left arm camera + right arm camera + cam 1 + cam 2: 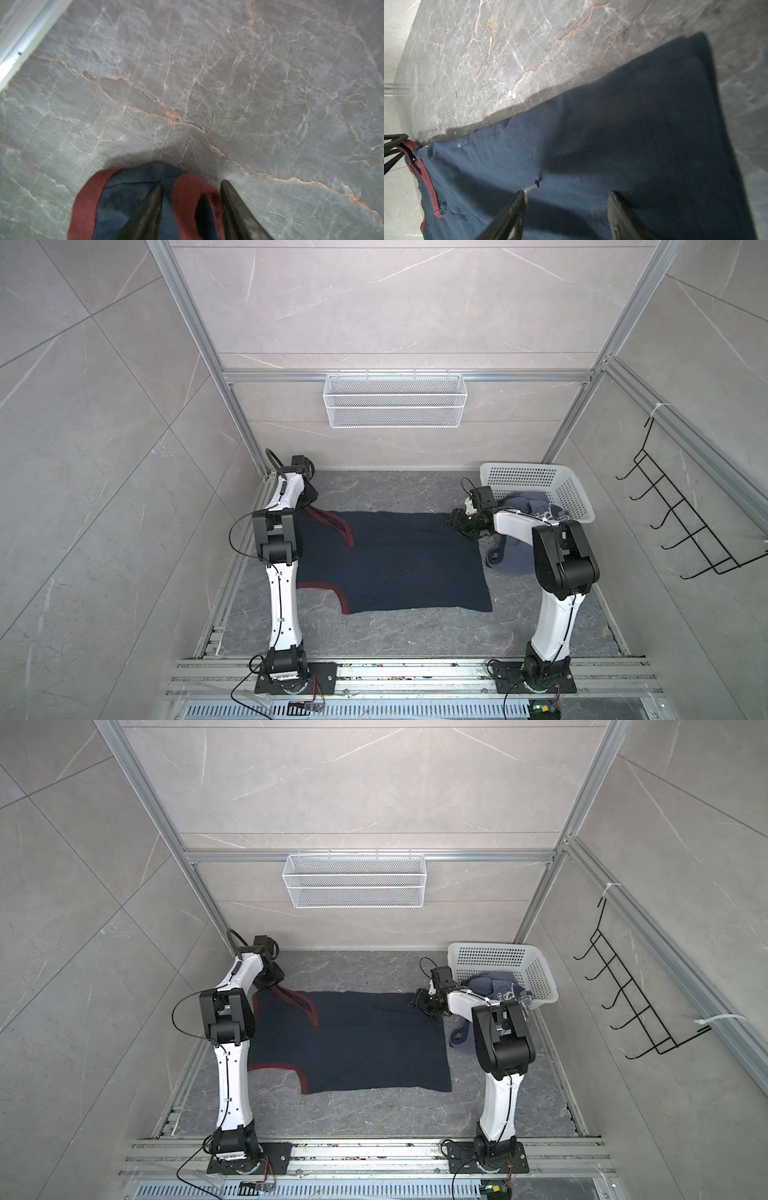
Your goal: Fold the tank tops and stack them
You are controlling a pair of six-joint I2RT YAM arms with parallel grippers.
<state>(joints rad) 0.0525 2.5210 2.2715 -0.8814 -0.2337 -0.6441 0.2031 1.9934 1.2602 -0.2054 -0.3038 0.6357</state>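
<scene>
Navy tank top (395, 560) flat — left hand (191, 184) spread astride maroon strap (187, 197), right hand (566, 193) spread.

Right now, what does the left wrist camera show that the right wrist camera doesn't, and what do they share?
Only the left wrist view: the left tool seen close, astride the strap end.
Only the right wrist view: the right tool, fingers apart, over the garment's broad plain body and one of its corners. A dark shape at that picture's edge is probably the left tool.
Both: the navy tank top, its maroon trim and the grey marbled table.
</scene>
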